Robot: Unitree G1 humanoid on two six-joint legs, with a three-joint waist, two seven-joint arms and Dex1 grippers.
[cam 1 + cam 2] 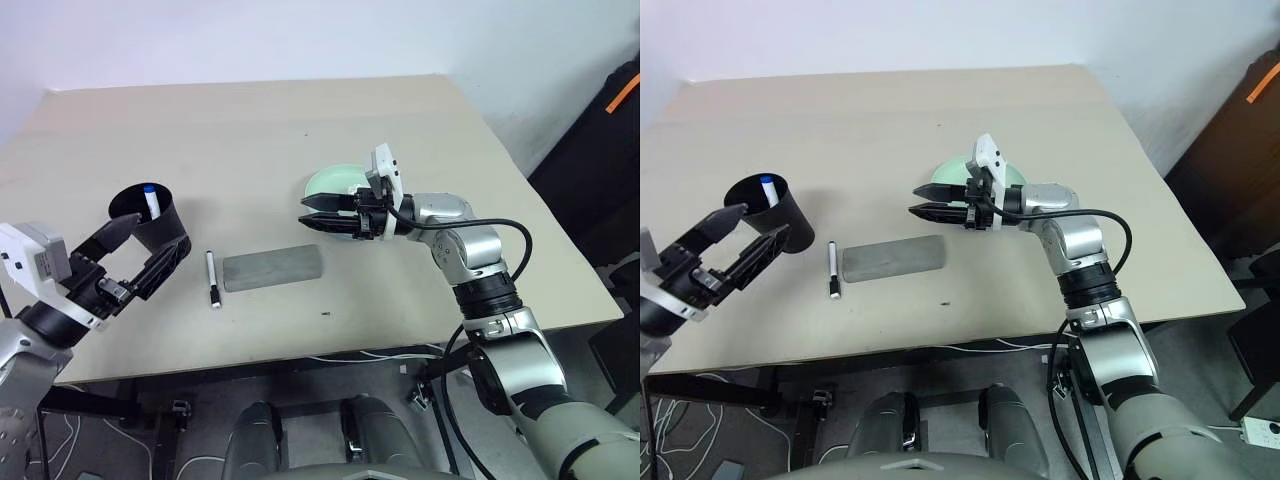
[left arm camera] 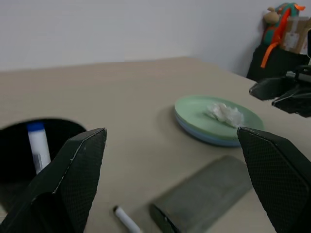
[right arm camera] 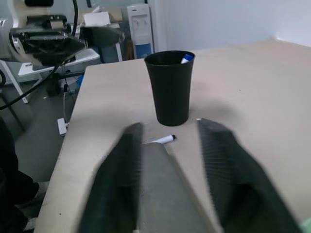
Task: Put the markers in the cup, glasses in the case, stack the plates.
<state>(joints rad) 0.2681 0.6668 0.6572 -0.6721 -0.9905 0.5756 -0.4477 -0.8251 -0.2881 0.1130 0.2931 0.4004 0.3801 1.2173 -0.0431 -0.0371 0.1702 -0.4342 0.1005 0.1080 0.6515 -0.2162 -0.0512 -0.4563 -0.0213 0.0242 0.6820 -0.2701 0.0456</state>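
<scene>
The black-capped marker [image 1: 212, 278] lies flat between cup [image 1: 157, 222] and case [image 1: 271, 267], its length running toward you. Your left gripper [image 1: 138, 252], spread wide and empty, is nearer; the right gripper [image 1: 326, 215] appears part-open.

Blue-capped marker [image 1: 150, 199] in cup [image 1: 152, 222]

Beige table [image 1: 300, 130], white wall [image 1: 300, 40] behind. Crumpled white tissue [image 2: 224, 113] lying on top. Water dispenser [image 3: 141, 30] and white desk [image 3: 58, 62] past the table's end. Stuffed toy [image 2: 277, 22] on dark furniture, orange strap [image 1: 622, 92] nearby.
</scene>
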